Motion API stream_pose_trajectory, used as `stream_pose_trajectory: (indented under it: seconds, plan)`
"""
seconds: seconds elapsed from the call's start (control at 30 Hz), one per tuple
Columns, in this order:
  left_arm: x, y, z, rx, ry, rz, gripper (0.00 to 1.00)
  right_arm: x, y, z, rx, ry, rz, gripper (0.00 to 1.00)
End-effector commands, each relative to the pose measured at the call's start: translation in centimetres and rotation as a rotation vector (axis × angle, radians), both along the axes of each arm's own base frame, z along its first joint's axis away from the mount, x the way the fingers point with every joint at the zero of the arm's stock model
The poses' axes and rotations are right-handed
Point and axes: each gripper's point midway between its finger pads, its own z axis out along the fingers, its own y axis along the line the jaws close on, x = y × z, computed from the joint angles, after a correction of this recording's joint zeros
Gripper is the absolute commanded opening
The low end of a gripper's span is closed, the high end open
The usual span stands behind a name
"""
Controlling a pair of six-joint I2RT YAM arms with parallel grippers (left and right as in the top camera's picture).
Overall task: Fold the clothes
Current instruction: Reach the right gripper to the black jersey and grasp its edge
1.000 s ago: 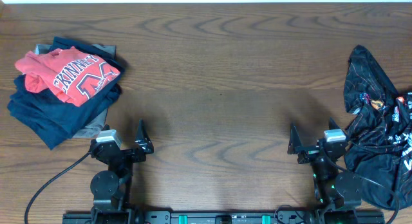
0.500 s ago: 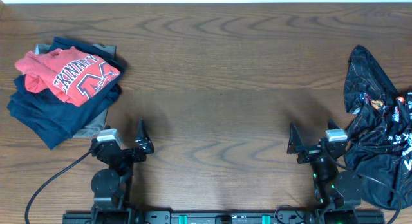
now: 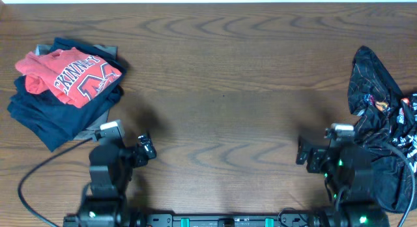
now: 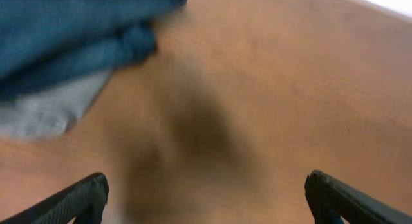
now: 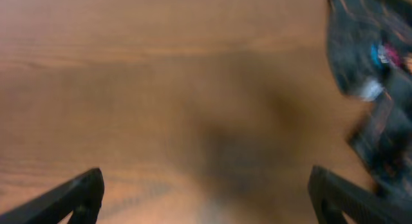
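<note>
The black garment (image 3: 378,122) lies in a crumpled heap at the far right edge of the brown wooden worktop (image 3: 221,70). It is a bit shiny, with thin wavy lines and small spots of orange, white and blue on it. It is not folded. Nothing is holding it.

The right end effector (image 3: 306,155) is near the front of the worktop, just beside the heap, and it points away from the heap toward the middle. It is wide open with nothing in it. In the right wrist view its two dark fingers (image 5: 71,198) stand far apart at the bottom corners, with only bare wood between them. The black garment (image 5: 380,76) shows there too, blurry, along the right side.

The left end effector (image 3: 146,147) is at the front left. It is wide open too, and empty. Its fingers (image 4: 77,198) also stand far apart over bare wood.

Off to the left is a pile of other clothes. A red shirt (image 3: 68,74) with white letters sits on top of folded navy clothes (image 3: 45,116). A bit of grey cloth (image 3: 91,130) peeks out from under them. A black cable (image 3: 39,181) curls by the left arm.
</note>
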Motion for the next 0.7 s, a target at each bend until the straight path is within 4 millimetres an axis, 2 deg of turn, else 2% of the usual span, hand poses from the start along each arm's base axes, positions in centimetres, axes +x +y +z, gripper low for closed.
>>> stream_pose_trajectory:
  seconds: [0.0, 0.17, 0.27, 0.4, 0.67]
  plan:
    - [0.2, -0.2, 2.0, -0.022, 0.095, 0.006, 0.98, 0.3, -1.9, 0.4, -0.019, 0.123, -0.133, 0.99]
    - [-0.4, -0.2, 2.7, -0.018, 0.297, 0.008, 0.98, 2.0, -1.9, -0.5, -0.054, 0.263, -0.127, 0.99]
    - [-0.4, -0.2, 2.7, -0.017, 0.366, 0.009, 0.98, 2.1, -3.9, -2.1, -0.081, 0.332, -0.256, 0.99]
    - [-0.4, -0.2, 1.9, -0.016, 0.415, 0.01, 0.98, 0.1, -8.3, -4.8, -0.055, 0.459, -0.578, 0.97]
    - [-0.4, -0.2, 1.8, -0.015, 0.421, 0.01, 0.98, -3.9, -14.3, -8.9, -0.081, 0.677, -0.851, 0.88]
